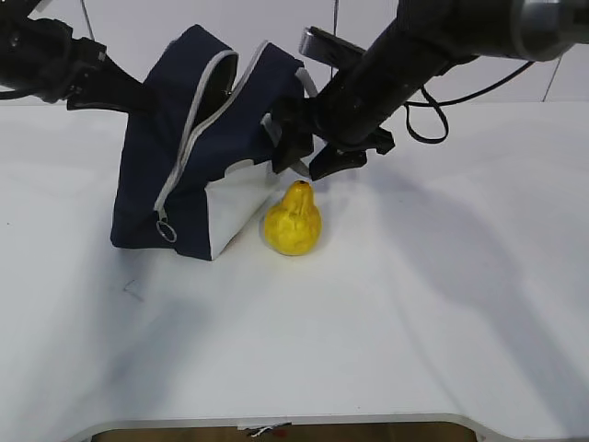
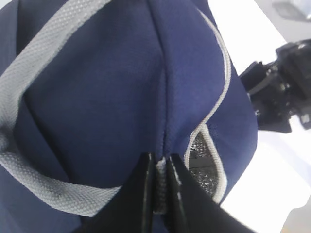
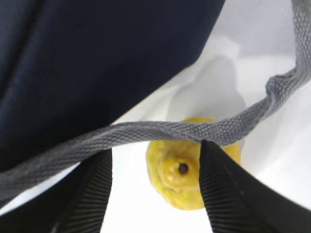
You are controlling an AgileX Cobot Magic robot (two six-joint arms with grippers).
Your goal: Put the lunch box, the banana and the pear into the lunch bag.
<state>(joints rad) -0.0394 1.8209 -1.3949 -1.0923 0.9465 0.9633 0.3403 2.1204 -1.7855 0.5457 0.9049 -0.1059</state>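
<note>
Pear-picking is the step: the right hand [image 1: 302,158] hangs open over the plump yellow pear [image 1: 293,221], centre frame on the white counter [image 1: 414,304], just right of the navy fabric lunch bag [image 1: 198,147]. Descend straight, clearing the grey webbing handle [image 3: 160,132]. The left hand [image 2: 162,187] pinches bag fabric. Bag contents stay hidden.

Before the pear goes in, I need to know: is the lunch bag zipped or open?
Open: the lunch bag's zipper edges gape, showing dark interior.
</note>
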